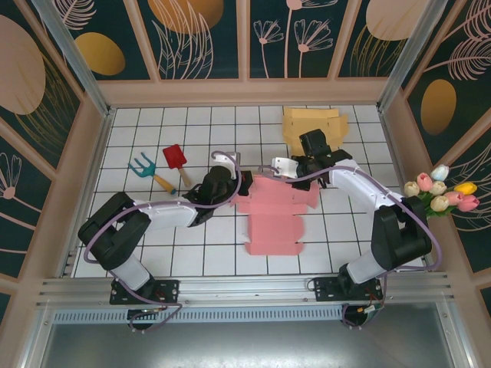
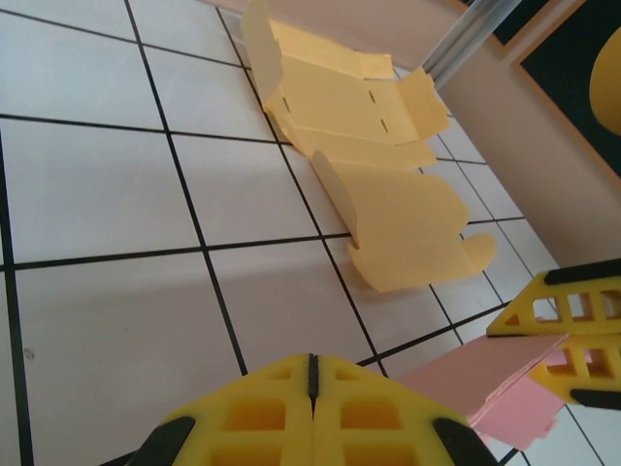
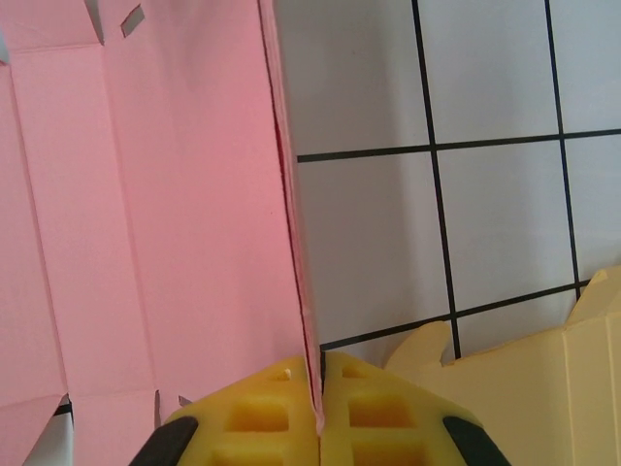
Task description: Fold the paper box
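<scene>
The pink paper box (image 1: pixel 272 222) lies mostly flat at the table's centre, with its far edge lifted. My right gripper (image 1: pixel 287 177) is shut on that raised edge. In the right wrist view the thin pink flap (image 3: pixel 291 243) runs upright into the closed gripper (image 3: pixel 320 374). My left gripper (image 1: pixel 240 175) hovers just left of the box with its fingers pressed together and nothing between them. In the left wrist view the shut left gripper (image 2: pixel 312 367) sits over bare tile. The right gripper's fingers (image 2: pixel 572 330) clamp the pink paper (image 2: pixel 485 383) at the lower right.
A second, yellow unfolded box (image 1: pixel 314 124) lies at the back right, close behind the right wrist (image 2: pixel 388 184) (image 3: pixel 543 388). A red toy shovel (image 1: pixel 175 159) and a teal rake (image 1: pixel 144 167) lie at the left. Tulips (image 1: pixel 441 192) stand past the right wall.
</scene>
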Action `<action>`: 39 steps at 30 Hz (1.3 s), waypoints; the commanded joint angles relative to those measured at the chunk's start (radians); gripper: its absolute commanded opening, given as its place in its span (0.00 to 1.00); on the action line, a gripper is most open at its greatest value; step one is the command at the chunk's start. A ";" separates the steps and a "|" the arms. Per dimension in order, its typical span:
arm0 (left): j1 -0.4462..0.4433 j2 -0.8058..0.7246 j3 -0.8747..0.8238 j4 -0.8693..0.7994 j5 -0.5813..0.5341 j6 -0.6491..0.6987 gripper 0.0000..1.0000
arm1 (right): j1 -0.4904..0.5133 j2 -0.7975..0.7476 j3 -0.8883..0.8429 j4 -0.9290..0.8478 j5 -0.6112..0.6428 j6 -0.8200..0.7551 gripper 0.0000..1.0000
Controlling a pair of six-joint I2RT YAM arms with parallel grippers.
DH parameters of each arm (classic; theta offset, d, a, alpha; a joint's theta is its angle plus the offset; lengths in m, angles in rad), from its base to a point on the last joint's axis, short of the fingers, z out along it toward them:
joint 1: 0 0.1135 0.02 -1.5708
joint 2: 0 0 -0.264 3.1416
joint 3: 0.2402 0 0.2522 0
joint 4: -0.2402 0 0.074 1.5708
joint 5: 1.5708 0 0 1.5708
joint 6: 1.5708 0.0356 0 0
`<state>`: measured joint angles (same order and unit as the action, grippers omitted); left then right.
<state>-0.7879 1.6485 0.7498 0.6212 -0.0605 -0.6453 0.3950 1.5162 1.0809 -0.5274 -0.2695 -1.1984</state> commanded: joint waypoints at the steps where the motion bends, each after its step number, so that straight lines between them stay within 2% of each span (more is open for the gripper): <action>1: -0.030 0.024 0.044 -0.008 0.035 -0.004 0.00 | 0.012 -0.035 -0.015 0.044 -0.042 0.019 0.00; 9: -0.029 -0.034 0.026 -0.085 -0.088 -0.008 0.00 | 0.009 -0.070 -0.062 0.083 -0.004 -0.004 0.00; 15: -0.029 -0.099 -0.045 -0.080 -0.055 -0.014 0.03 | 0.006 -0.078 -0.080 0.114 0.013 0.002 0.00; 23: -0.029 -0.132 -0.148 -0.098 -0.089 -0.026 0.06 | 0.003 -0.097 -0.126 0.175 0.046 0.020 0.00; 33: -0.030 -0.041 -0.167 -0.113 -0.127 -0.040 0.06 | -0.002 -0.116 -0.140 0.212 0.048 0.026 0.00; 39: -0.029 0.019 -0.159 -0.145 -0.284 -0.066 0.05 | -0.003 -0.132 -0.159 0.231 0.047 0.025 0.00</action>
<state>-0.8120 1.6516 0.5789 0.5003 -0.2413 -0.6868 0.3962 1.4117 0.9401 -0.3248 -0.2100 -1.1881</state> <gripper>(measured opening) 0.058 0.076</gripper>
